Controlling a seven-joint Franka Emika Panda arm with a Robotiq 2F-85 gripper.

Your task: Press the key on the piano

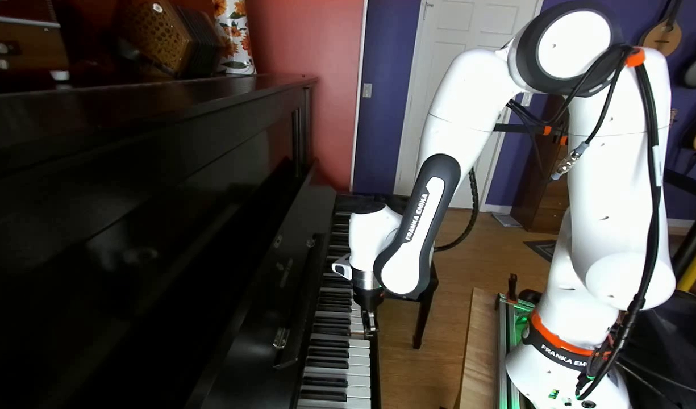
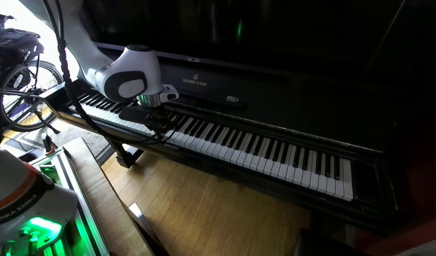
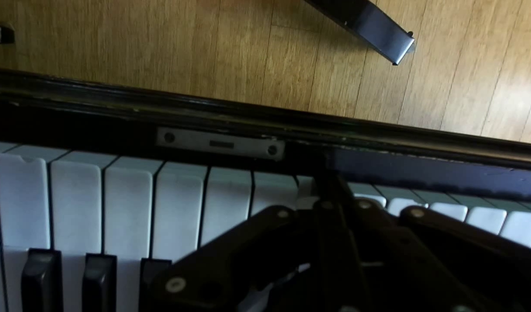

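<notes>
The glossy black piano (image 1: 154, 193) shows in both exterior views, here its dark front panel with gold lettering (image 2: 195, 83). Its row of white and black keys (image 2: 253, 156) also shows in the wrist view (image 3: 128, 195). My gripper (image 1: 370, 329) points down over the front ends of the white keys, near the middle of the keyboard. It also shows dark in an exterior view (image 2: 160, 136). In the wrist view its fingertips (image 3: 330, 184) are together with nothing held between them. They cover part of a white key. I cannot tell if they touch or press it.
The piano's front rail (image 3: 230, 115) runs just beyond the key ends, with a metal plate (image 3: 222, 144) on it. A black bench (image 1: 430, 284) stands beyond the arm. Instruments (image 1: 171, 40) stand on the piano top. A cable (image 2: 70, 85) hangs along the arm.
</notes>
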